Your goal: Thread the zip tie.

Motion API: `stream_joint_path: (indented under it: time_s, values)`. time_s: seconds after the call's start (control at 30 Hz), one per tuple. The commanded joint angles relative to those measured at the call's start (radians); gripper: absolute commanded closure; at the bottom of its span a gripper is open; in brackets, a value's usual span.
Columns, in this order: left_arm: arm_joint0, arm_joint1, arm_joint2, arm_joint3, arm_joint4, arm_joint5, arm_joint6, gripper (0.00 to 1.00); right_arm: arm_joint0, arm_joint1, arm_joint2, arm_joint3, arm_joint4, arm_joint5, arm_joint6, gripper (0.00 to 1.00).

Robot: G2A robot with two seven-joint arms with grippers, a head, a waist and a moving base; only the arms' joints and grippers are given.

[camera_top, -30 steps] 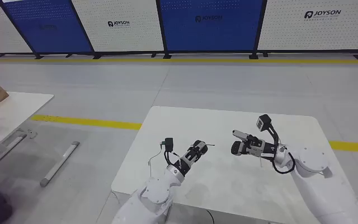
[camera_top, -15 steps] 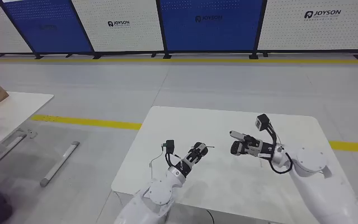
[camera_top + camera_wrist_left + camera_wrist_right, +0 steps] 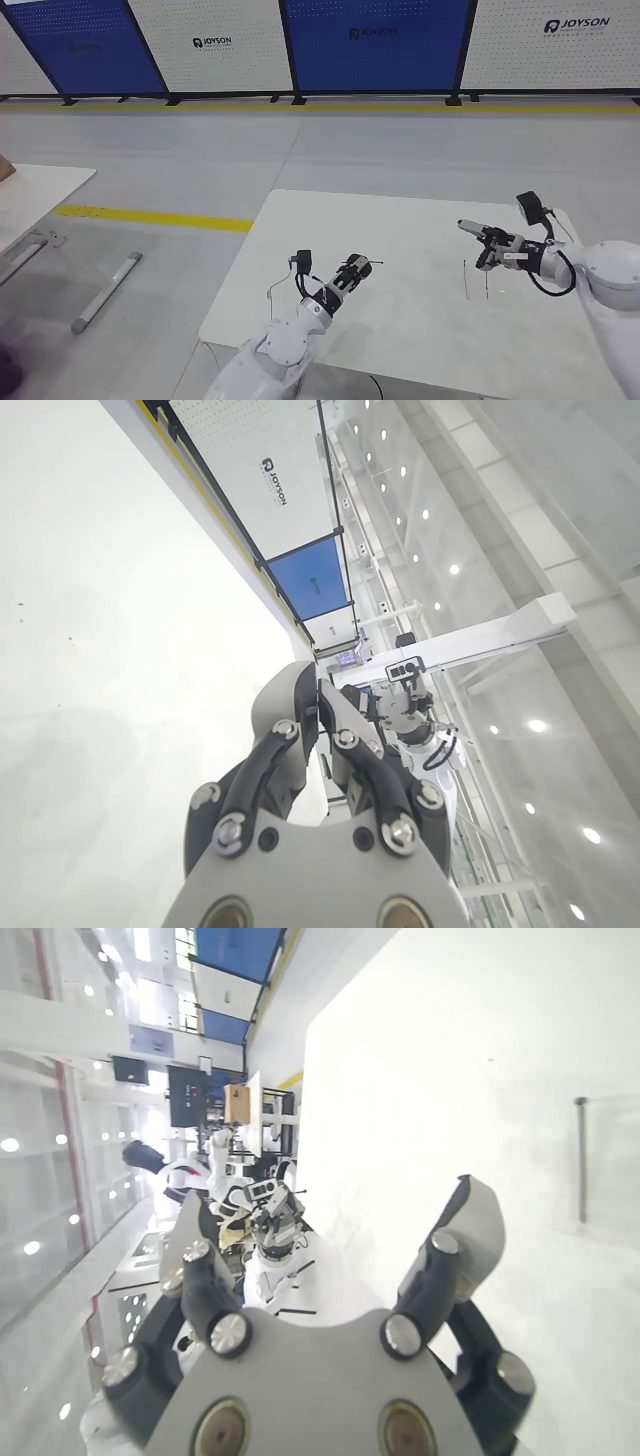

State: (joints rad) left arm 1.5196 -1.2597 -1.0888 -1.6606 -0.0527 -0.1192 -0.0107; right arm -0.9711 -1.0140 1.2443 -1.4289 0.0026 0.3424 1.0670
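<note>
My left gripper (image 3: 356, 266) (image 3: 318, 689) hovers over the table's near left part, shut on a thin black zip tie (image 3: 371, 262) that sticks out past its fingertips. It also appears far off as the left gripper (image 3: 282, 1198) in the right wrist view. My right gripper (image 3: 473, 245) (image 3: 330, 1213) stands open and empty over the right side of the white table (image 3: 400, 220). A second dark zip tie (image 3: 465, 278) (image 3: 581, 1158) lies flat on the table just in front of it, with another thin dark line (image 3: 487, 284) beside it.
The table's right edge (image 3: 572, 250) is close to my right arm. A second white table (image 3: 40, 190) and a grey bar on the floor (image 3: 105, 292) lie off to the left. A yellow floor line (image 3: 160, 217) runs behind the table.
My right arm has swung to the right, away from the left gripper, and its fingers now stand open. The strips on the table now show where the arm was. The left arm has barely moved.
</note>
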Motion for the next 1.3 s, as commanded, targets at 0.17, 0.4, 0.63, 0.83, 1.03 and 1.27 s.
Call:
stream_joint_path:
  time_s: [0.17,0.4,0.63,0.83,1.03,1.27]
  values:
    - [0.000,0.000,0.000,0.000,0.000,0.000,0.000,1.00,0.031,0.005,-0.037,0.022,-0.144,-0.002,0.040,0.00]
    - [0.000,0.000,0.000,0.000,0.000,0.000,0.000,1.00,0.031,0.005,-0.037,0.022,-0.144,-0.002,0.040,0.00]
    - [0.000,0.000,0.000,0.000,0.000,0.000,0.000,1.00,0.023,0.010,-0.051,-0.029,-0.232,-0.025,0.003,0.00]
    - [0.000,0.000,0.000,0.000,0.000,0.000,0.000,1.00,0.071,0.037,-0.039,-0.087,-0.405,-0.088,0.146,0.00]
    - [0.000,0.000,0.000,0.000,0.000,0.000,0.000,1.00,0.155,0.036,-0.145,-0.068,-0.583,-0.162,0.279,0.00]
    - [0.000,0.000,0.000,0.000,0.000,0.000,0.000,1.00,0.226,0.007,-0.244,0.034,-0.623,-0.095,0.271,0.00]
